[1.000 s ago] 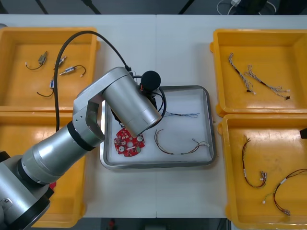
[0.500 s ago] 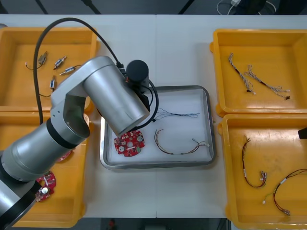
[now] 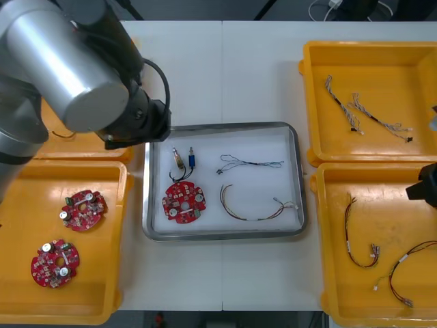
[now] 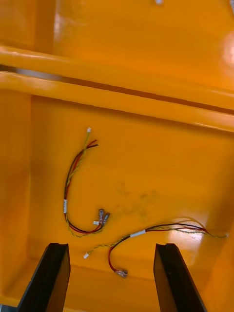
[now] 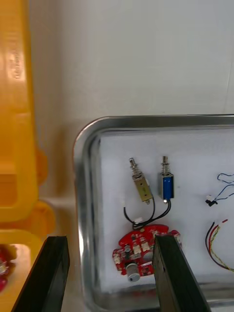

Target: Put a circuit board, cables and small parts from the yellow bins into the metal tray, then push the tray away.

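tray (image 3: 298, 179) with red board (image 3: 183, 203), cables (image 3: 250, 164) and two small parts (image 3: 183, 159) sits between yellow bins (image 3: 382, 58). left tool (image 5: 111, 239), released, hangs by its far left corner; right tool (image 4: 111, 246), released, hangs over the near right bin. an off-centre push could swing the tray into a bin.

Left arm (image 3: 68, 65) covers most of far left yellow bin (image 3: 78, 152). Right arm (image 3: 425, 191) cut by frame edge. Left wrist view: red circuit board (image 5: 139, 246) partly behind finger (image 5: 175, 278).

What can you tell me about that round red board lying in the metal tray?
The round red circuit board lies flat on the white floor of the metal tray, in its near-left part. Small silver and white components stud its face. Black wires from two small metal parts reach its far edge. Nothing grips it.
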Robot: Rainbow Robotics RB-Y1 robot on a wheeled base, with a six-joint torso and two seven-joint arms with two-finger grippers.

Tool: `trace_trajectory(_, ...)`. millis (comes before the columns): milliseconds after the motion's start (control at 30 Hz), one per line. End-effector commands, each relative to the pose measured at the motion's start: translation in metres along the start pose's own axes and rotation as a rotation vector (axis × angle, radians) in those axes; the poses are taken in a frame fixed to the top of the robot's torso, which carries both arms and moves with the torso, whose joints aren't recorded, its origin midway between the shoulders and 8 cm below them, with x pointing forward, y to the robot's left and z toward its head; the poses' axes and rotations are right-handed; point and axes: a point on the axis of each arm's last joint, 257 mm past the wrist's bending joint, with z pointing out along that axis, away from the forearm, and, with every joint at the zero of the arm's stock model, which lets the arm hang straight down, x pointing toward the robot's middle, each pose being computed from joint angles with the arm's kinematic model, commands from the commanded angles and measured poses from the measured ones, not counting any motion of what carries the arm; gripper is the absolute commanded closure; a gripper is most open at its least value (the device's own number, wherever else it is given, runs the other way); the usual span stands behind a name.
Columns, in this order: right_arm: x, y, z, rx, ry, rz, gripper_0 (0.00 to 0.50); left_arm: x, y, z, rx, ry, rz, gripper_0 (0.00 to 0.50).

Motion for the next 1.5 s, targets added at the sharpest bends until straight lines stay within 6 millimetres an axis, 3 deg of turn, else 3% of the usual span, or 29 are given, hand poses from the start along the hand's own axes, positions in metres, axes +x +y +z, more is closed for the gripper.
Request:
trace_trajectory(33,-0.018,0.041,-0.003,-0.038,-0.026,-0.164,0.0,-0.034,0.036,-0.052,-0.014,-0.061,0.08,0.0)
trace_trajectory(233,-0.027,0.079,0.002,-0.068,-0.011,-0.331,0.0,-0.04,0.078,-0.081,-0.034,-0.048,0.123,0.0)
trace_trajectory(400,-0.029,0.108,0.011,-0.065,0.014,-0.481,0.0,-0.032,0.129,-0.096,-0.07,-0.063,0.143,0.0)
trace_trajectory(667,-0.035,0.164,0.03,-0.101,0.002,-0.678,0.0,-0.009,0.186,-0.092,-0.092,-0.109,0.173,0.0)
trace_trajectory(967,-0.045,0.22,0.049,-0.12,0.001,-0.872,0.0,0.022,0.218,-0.076,-0.083,-0.124,0.138,0.0)
trace_trajectory(1200,-0.049,0.27,0.071,-0.166,-0.035,-1.082,0.0,0.033,0.232,-0.088,-0.123,-0.1,0.136,0.0)
trace_trajectory(1500,-0.036,0.313,0.098,-0.14,-0.062,-1.25,0.0,0.058,0.241,-0.092,-0.161,-0.056,0.145,0.0)
